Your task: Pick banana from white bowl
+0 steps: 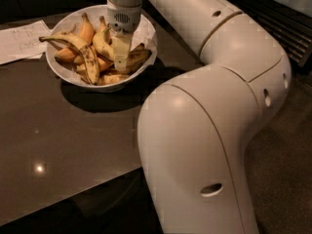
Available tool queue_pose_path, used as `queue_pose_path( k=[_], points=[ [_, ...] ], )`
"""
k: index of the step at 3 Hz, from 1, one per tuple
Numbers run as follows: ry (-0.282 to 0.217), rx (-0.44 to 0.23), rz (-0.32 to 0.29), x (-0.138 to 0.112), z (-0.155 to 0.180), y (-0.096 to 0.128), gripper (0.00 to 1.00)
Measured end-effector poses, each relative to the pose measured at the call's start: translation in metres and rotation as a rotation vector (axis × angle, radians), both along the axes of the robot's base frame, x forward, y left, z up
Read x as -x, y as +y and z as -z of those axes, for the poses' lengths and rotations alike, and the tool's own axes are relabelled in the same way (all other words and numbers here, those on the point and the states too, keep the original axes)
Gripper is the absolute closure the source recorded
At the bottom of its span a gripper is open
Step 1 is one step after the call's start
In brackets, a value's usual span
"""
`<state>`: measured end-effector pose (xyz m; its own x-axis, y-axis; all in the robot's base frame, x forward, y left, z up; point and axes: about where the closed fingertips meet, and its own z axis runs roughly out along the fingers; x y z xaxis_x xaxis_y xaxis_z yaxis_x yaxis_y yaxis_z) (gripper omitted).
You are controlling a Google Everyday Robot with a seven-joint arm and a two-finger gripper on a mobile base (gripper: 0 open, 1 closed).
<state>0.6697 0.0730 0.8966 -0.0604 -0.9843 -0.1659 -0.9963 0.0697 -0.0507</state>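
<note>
Dark table (73, 130): white bowl (62, 23), paper (22, 40); gripper (120, 65) in bowl

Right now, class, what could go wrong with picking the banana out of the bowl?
The gripper is down among piled, touching bananas, so it may catch a neighbour instead of the banana, or drag one out. The bowl rests on a smooth table; a snagged lift could tip or slide it.

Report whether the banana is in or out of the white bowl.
In. The banana lies among other bananas inside the white bowl; the gripper reaches down into the bowl beside it.
</note>
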Motion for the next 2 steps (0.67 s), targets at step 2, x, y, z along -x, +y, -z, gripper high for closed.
queue_pose_path(
  k=[2],
  points=[
    [0.019,0.005,0.015,0.0,0.0064,-0.0036,0.72]
  ],
)
